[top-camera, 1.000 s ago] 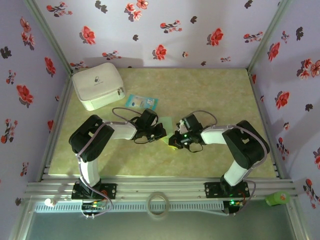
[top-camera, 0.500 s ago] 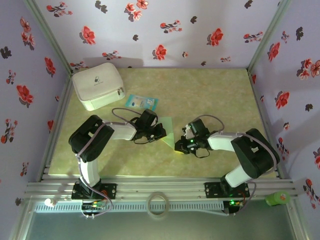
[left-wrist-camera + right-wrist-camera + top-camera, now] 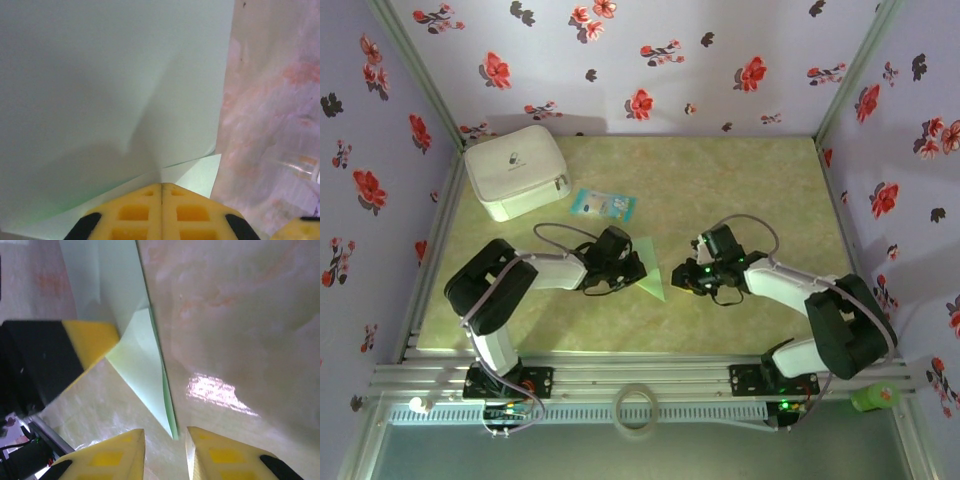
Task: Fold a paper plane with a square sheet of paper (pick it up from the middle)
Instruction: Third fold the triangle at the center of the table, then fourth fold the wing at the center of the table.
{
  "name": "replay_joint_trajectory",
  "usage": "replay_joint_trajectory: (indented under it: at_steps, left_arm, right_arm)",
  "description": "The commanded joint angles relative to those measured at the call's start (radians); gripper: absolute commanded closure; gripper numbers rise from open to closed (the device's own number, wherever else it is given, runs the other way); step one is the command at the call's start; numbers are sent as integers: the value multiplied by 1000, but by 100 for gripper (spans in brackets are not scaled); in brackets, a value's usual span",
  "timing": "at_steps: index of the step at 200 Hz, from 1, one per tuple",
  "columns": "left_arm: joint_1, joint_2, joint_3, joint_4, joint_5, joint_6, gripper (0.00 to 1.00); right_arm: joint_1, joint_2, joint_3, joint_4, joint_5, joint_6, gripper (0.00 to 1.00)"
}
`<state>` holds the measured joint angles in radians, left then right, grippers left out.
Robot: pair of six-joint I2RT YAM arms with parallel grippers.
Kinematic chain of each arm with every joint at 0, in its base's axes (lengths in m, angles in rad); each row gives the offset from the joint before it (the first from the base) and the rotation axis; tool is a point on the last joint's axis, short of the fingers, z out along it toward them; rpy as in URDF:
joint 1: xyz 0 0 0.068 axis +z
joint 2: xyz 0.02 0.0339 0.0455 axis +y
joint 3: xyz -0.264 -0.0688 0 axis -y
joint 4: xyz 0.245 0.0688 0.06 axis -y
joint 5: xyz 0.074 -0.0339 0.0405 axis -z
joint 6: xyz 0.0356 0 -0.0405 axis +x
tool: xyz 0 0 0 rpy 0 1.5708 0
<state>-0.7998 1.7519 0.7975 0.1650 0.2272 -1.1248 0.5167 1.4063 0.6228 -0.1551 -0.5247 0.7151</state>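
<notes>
Green paper (image 3: 100, 90), left hand (image 3: 161, 187) pinching, right hand (image 3: 166, 434) ajar

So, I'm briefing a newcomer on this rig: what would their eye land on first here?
Probably the pale mint-green folded paper sheet, a sharp-tipped triangle at mid-table between both arms. The left arm's yellow fingers are pinched shut on one edge, while the right arm's yellow fingers stand apart just at its tip. The red-flowered lilac walls surround it all.

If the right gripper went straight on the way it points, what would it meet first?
Most likely the pointed tip of the folded green paper, lying just ahead of the right gripper.
</notes>
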Motion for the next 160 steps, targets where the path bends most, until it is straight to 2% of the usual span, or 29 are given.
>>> replay_joint_trajectory:
  at_steps: [1, 29, 52, 83, 128, 160]
  left_arm:
    - [-5, -96, -23, -46, -87, -5, 82]
    - [35, -169, -53, -87, -89, 54, 67]
    - [94, -213, -107, -55, -19, 82, 64]
    - [148, -239, -156, 4, 35, 120, 53]
    - [203, -205, -169, 106, 148, 93, 52]
    - [239, -177, -177, 126, 175, 79, 52]
  right_arm:
    - [-4, 37, 45, 14, 38, 7, 72]
    - [8, 84, 94, 31, 53, -11, 70]
    - [31, 123, 124, 61, 48, -12, 69]
    - [69, 163, 151, 74, 57, -36, 68]
    - [75, 227, 194, 96, 66, -61, 67]
    - [72, 261, 213, 133, 41, -59, 72]
